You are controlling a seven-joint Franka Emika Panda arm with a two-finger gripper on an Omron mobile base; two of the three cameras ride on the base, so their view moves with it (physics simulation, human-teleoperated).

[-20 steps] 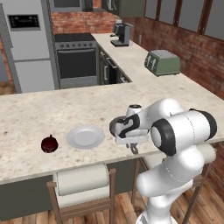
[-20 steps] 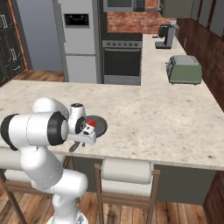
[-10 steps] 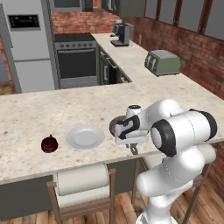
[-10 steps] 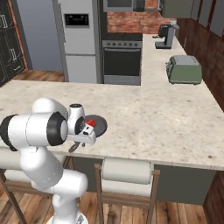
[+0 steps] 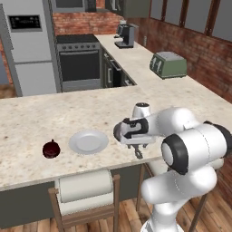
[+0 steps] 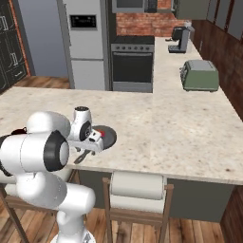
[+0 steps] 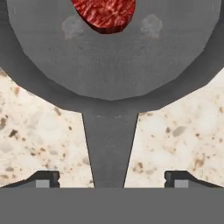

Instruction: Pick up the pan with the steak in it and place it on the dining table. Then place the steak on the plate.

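End effector [image 7: 112, 179] spread apart astride the pan [image 7: 109, 65] handle, pan on the dining table [image 7: 179, 131]; steak [image 7: 104, 13] goes next.

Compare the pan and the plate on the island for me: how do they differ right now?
The pan is dark grey with a handle sticking out from its rim; the plate is pale grey-white with no handle. The pan holds the steak; the plate is bare. The open gripper straddles the pan's handle, while the plate sits apart, between the pan and a dark red ball. Both are round, shallow and flat on the dining table.
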